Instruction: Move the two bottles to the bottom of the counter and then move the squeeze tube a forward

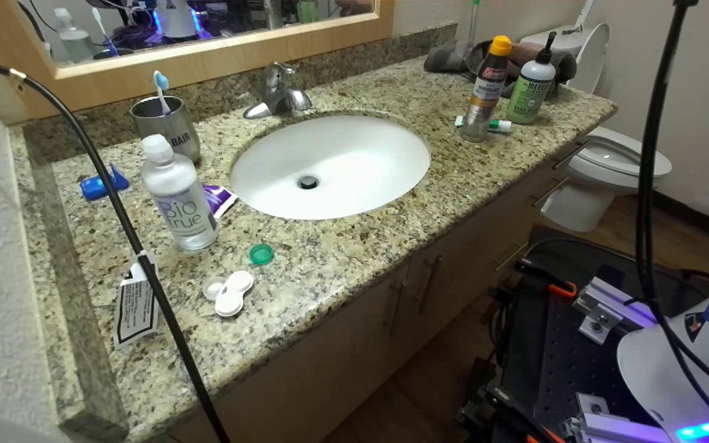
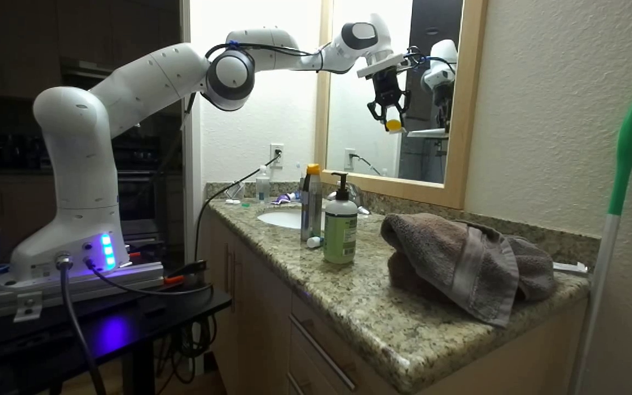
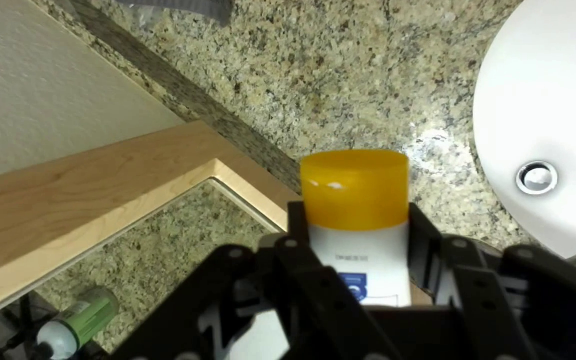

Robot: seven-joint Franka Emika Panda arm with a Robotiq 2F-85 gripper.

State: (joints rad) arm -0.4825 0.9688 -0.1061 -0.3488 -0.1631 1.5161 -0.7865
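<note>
The surface (image 2: 360, 307) is speckled beige-brown granite with a raised lip along the back and a long, exposed front edge. Open room runs in a band between that edge and the sink (image 1: 330, 166), widening toward the near corner in an exterior view. The sink, a white oval, is cut off at the right of the wrist view. A grey-brown towel (image 2: 458, 263) lies bunched near the end edge. The tool (image 2: 394, 124) hangs high above the surface near the mirror (image 2: 349, 137), its fingers clamped on a yellow-capped white container (image 3: 358, 240). Near the front edge, the slim bottle (image 1: 488, 89) stands upright between the sink and the pump bottle (image 1: 530, 92); it has a yellow-orange cap, a dark upper body and a paler foot. The pump bottle, also upright, is green below and white above, with a black pump. The held container carries a blue mark; its lettering is hard to read, its lower part hidden by the tool. Smallest, a white-and-green tube (image 1: 501, 126) lies flat, partly behind the slim bottle; whether they touch is unclear.
</note>
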